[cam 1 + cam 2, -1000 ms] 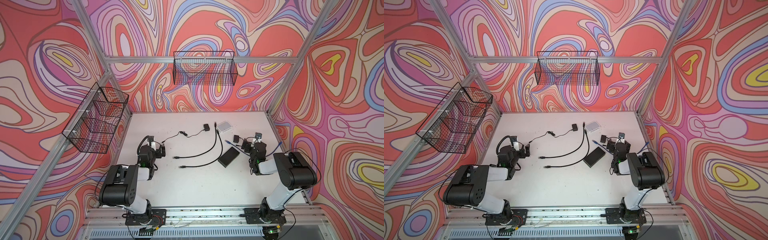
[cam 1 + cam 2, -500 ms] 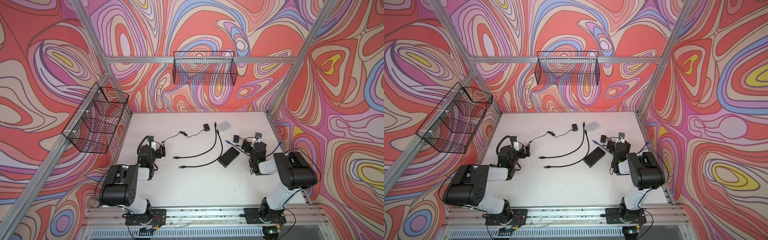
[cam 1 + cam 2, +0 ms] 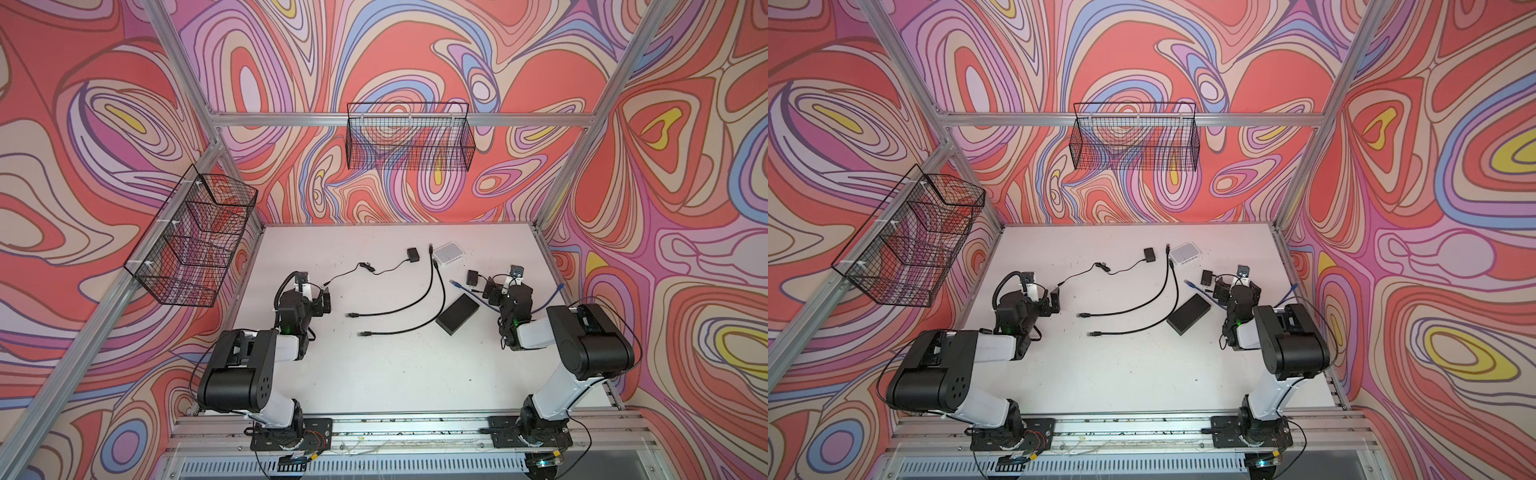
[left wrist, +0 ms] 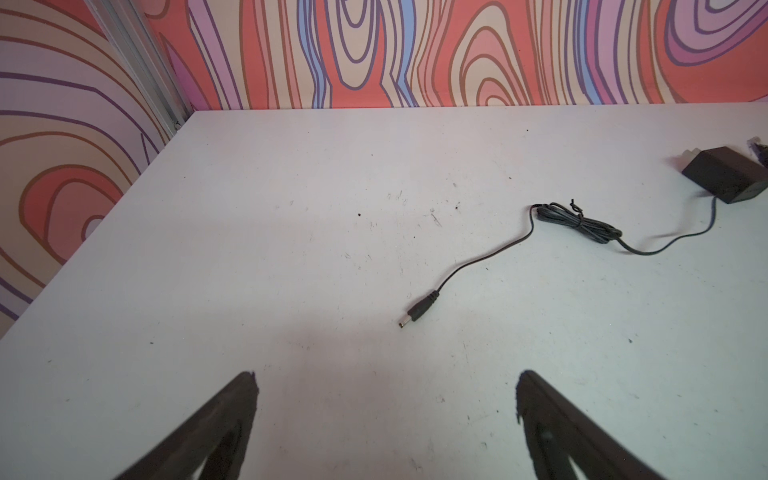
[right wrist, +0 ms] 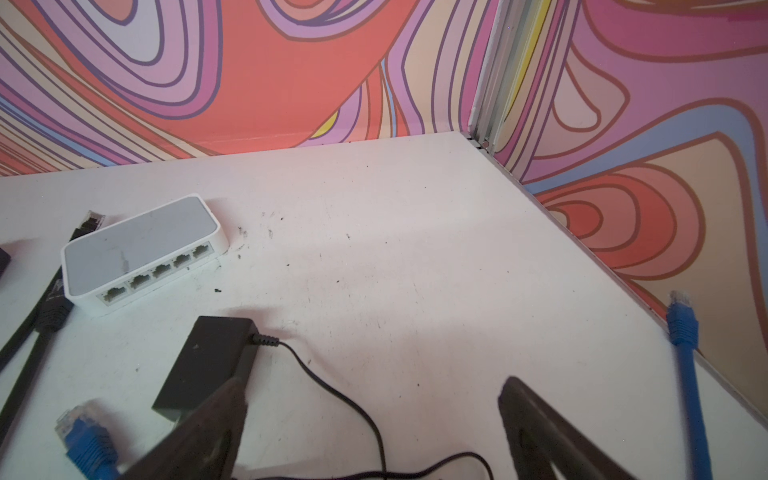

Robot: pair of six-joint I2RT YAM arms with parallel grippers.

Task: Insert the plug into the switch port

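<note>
By switch [image 5: 137,245] ports: blk adapter [image 5: 208,361], blue plug [image 5: 85,440]; L+R jaws spread, empty.

Both arms sit folded low over the table [image 3: 386,374], elbows back toward its near edge. The left gripper [image 4: 386,376] and right gripper [image 5: 374,386] point toward the far edge, jaws spread wide and empty.
</note>
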